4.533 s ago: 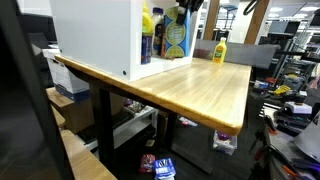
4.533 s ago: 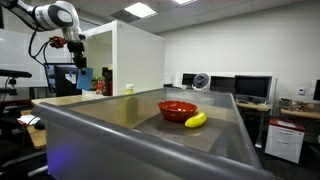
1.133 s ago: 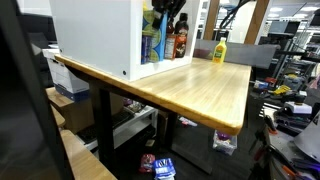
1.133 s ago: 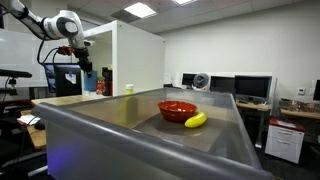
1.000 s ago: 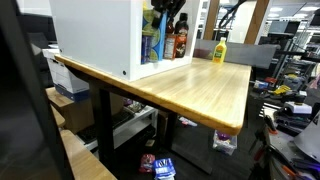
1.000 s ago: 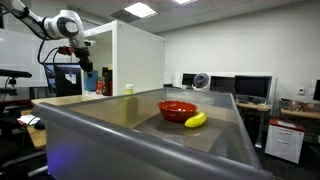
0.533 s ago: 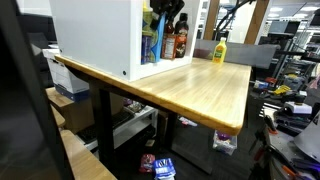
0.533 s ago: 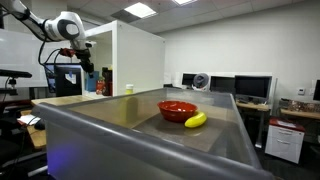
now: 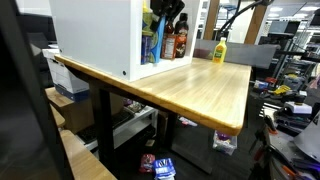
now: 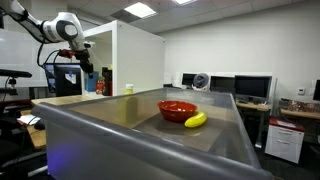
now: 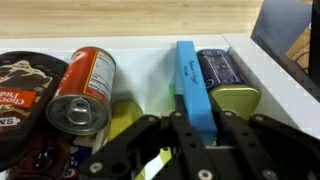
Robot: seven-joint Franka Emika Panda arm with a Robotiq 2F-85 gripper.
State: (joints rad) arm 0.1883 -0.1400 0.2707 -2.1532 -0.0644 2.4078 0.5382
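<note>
In the wrist view the gripper (image 11: 197,122) is seen closed narrowly on a slim blue box (image 11: 188,70), stood on edge inside the white cabinet (image 9: 95,35); an orange-labelled can (image 11: 82,92) is found at its 9 o'clock, a dark tin (image 11: 222,70) at 3 o'clock

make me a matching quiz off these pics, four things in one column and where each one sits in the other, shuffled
Things:
1. blue box
2. banana
3. yellow bottle
4. orange-labelled can

Places:
a. beside the red bowl
b. between the fingers of the gripper
c. left of the blue box in the wrist view
d. on the wooden table, outside the white cabinet

Pairs: 1-b, 2-a, 3-d, 4-c
</note>
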